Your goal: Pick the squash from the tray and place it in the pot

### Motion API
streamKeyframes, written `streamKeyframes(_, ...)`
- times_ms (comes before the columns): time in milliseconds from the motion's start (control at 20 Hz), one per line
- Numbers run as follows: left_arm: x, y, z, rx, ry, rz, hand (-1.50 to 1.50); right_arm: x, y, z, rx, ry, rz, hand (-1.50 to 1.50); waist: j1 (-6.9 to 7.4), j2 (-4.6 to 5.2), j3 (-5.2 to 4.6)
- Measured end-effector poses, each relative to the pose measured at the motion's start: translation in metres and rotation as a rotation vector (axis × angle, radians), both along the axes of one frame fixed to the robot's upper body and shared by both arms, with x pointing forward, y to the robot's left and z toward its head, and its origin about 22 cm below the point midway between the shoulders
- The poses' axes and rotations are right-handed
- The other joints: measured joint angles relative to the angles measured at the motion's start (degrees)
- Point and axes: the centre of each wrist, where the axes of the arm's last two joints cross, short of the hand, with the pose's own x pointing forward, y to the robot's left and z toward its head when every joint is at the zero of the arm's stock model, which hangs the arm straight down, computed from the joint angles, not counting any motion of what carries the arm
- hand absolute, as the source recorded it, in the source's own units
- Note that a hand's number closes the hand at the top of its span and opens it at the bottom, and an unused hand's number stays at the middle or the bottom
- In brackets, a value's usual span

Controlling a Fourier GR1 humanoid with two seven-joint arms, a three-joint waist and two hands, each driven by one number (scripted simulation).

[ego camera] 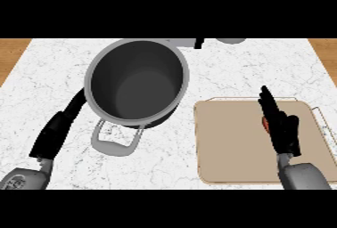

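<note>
Head view: our right hand (281,127) is reaching over the tray (227,147) with fingers extended, not gripping the squash (265,125), which is peeking out beneath. We are grasping next, then carrying left to the pot (137,82).

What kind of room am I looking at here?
Most likely a kitchen. A big grey pot with handles stands on a white marble-patterned counter, and a tan tray lies beside it. The wood strips at the counter's far corners may be floor or cabinet.
</note>
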Motion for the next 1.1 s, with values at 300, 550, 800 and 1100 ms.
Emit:
streamKeyframes(300, 0.000, 0.039, 0.003, 0.064, 0.037, 0.223, 0.00, 0.022, -0.012, 0.029, -0.084, -0.092, -0.174, 1.50, 0.27, 0.10, 0.25)
streamKeyframes(550, -0.009, 0.056, -0.011, 0.047, 0.154, 0.376, 0.00, 0.020, -0.063, 0.038, -0.419, -0.250, -0.546, -1.50, -0.72, 0.19, -0.09)
streamKeyframes(800, -0.005, 0.053, -0.009, 0.036, 0.218, 0.441, 0.00, 0.015, -0.026, 0.019, -0.570, -0.352, -0.684, -1.50, -0.50, 0.02, 0.06)
streamKeyframes(1100, -0.005, 0.055, -0.009, 0.041, 0.247, 0.480, 0.00, 0.003, -0.010, 0.026, -0.711, -0.213, -0.675, -1.50, -1.11, -0.34, -0.07)
